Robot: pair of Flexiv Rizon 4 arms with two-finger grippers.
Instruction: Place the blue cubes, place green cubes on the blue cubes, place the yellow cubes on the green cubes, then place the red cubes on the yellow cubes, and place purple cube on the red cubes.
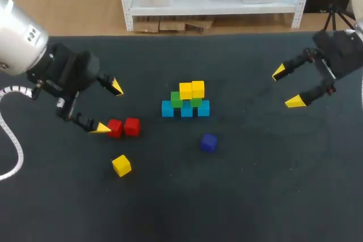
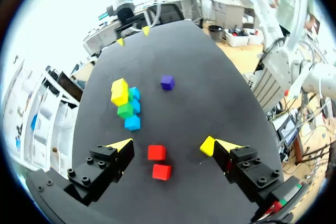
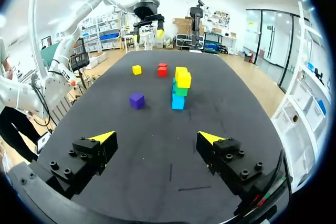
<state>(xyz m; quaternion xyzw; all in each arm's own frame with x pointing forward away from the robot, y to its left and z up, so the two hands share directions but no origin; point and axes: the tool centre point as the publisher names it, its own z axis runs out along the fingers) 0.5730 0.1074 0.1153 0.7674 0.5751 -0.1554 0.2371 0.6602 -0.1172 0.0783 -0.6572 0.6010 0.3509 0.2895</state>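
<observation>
Above table (image 1: 255, 196), left gripper (image 1: 109, 107) agape

Eleven cubes (image 1: 186, 110) — two grippers (image 1: 109, 107)

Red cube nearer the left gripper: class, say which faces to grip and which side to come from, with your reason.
Probably best to grip the nearer red cube from above, by the two faces turned toward the open fingers of the left gripper. Those faces are free, flat and parallel. The other red cube sits close just ahead, blocking that face.
</observation>
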